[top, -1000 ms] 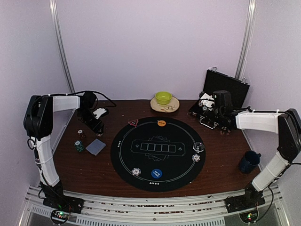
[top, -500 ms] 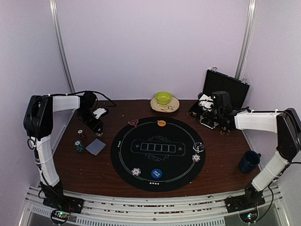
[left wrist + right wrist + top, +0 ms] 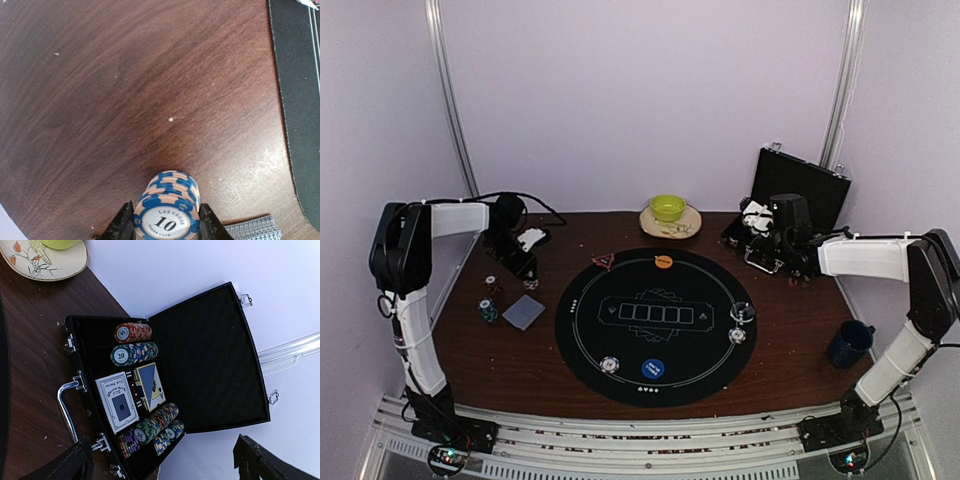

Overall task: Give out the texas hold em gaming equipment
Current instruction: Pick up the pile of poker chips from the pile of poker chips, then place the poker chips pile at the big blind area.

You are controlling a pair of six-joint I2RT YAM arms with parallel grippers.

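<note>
The poker chip stack [image 3: 167, 210], its top face marked 10, is pinched at opposite rims by my left claw [image 3: 166, 226]. It is over the brown surface [image 3: 125, 100], between the black mat [image 3: 300, 100] and the table's left edge, with a grey-backed card deck [image 3: 250, 232] just beside it. I judge these chips stiff and dense but loose, so they could shear apart. I would grip low across the rims. My right claw [image 3: 160, 462] has its fingers spread, facing the open chip case [image 3: 215, 350].
</note>
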